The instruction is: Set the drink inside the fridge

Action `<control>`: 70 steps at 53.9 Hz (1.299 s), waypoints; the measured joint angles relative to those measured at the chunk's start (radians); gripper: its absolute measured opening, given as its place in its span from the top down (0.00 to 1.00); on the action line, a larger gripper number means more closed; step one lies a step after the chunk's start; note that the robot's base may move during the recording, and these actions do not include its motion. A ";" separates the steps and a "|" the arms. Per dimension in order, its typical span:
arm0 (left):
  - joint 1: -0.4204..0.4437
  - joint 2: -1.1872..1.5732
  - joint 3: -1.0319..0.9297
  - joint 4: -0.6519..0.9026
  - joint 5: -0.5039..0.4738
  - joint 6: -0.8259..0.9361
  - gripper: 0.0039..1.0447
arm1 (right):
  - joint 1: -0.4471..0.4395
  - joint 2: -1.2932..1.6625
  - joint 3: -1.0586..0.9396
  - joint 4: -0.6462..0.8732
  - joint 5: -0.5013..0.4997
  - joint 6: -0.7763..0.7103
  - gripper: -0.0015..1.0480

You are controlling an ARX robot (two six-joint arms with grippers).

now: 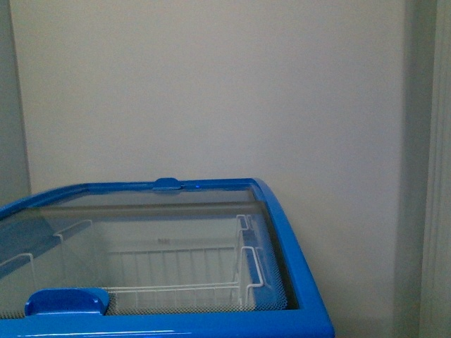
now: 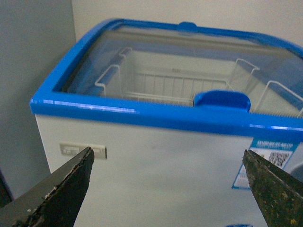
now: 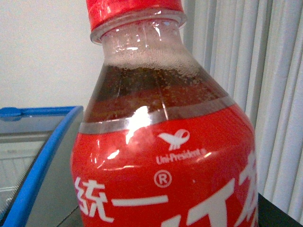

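In front of me, against a plain pale wall (image 1: 211, 84), stands the fridge (image 1: 310, 296), its blue rim running round the top and its white front facing my left wrist camera. Its curved glass lid (image 1: 141, 232) looks fully shut across the opening. Through the glass I see the white wire basket (image 1: 183, 267), which appears to hold nothing.

The drink (image 3: 161, 165) fills my right wrist view, upright and very close to the lens. It has dark brown liquid to the shoulder and a red label with white lettering, and the fridge's blue rim is just off to one side of it. I cannot see the fingers of my right gripper, so I cannot tell whether they are clamped on the bottle.

My left gripper (image 2: 166, 158) has its jaws spread wide with nothing between them, and it faces the white front below the rim. Its dark fingers (image 2: 71, 184) are clear of the cabinet.

The blue lid handle (image 2: 221, 99) sits on the near edge of the glass, above the gripper and off toward one finger. As I judge it, the lid has to come open before the bottle can go in.

To do that well I should raise the left gripper and centre it on the handle. I should then hook or pinch it squarely and push along the lid's track, not down on the glass. The bottle should stay upright and clear of the rim until the gap is wide enough. Its red cap (image 3: 132, 9) looks screwed on.
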 joint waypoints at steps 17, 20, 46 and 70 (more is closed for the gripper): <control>0.143 0.860 0.379 0.528 0.495 0.388 0.08 | 0.000 0.000 0.000 0.000 -0.002 0.000 0.60; 0.129 0.941 0.447 0.486 0.562 0.485 0.08 | 0.000 0.000 0.000 0.000 0.001 0.000 0.60; 0.049 1.191 0.808 -0.083 0.756 1.048 0.08 | 0.000 0.000 0.000 0.000 0.001 0.000 0.60; -0.006 1.363 1.004 -0.255 0.634 1.238 0.08 | 0.000 0.000 0.000 0.000 0.001 0.000 0.60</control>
